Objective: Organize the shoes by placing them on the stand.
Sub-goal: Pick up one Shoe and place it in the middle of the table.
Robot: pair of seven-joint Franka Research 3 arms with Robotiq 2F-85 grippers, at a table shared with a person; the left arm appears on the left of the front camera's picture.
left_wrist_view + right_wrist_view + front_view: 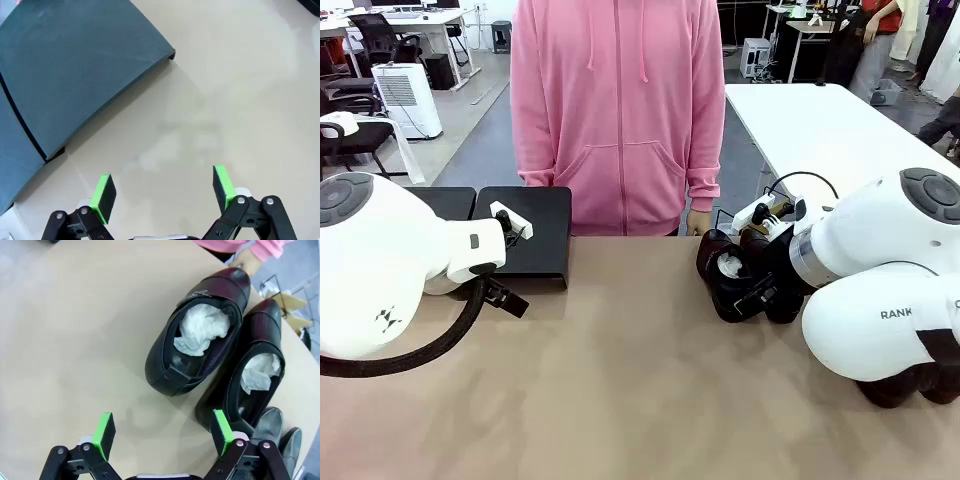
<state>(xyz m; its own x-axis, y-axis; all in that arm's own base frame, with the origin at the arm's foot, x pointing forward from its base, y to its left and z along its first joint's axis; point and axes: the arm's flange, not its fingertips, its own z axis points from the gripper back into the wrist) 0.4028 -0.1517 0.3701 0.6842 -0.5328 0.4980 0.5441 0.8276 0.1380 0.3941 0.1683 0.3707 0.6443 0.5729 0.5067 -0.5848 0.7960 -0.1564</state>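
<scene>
While the left arm reaches in low over the tan table (pixel 640 400), the left gripper (pixel 163 191) hangs above bare tabletop with its green pads (pixel 104 196) spread wide and released, holding nothing, just beside the near corner of the stand (pixel 75 65). The stand, a low flat black platform, sits at the table's far left, and a person (pixel 617 110) in a pink hooded top stands behind the far edge. Right of the middle, well apart from the stand, the shoes (pixel 745 280) cluster on the table under the right arm. From the right wrist, two of them lie side by side and touching, each stuffed with crumpled white paper (pixel 202 330); further glossy toes show at the lower right corner. The right gripper (pixel 162 432) hovers above them, jaws apart and gripping nothing, one pad just beside the heel of the right-hand shoe.
</scene>
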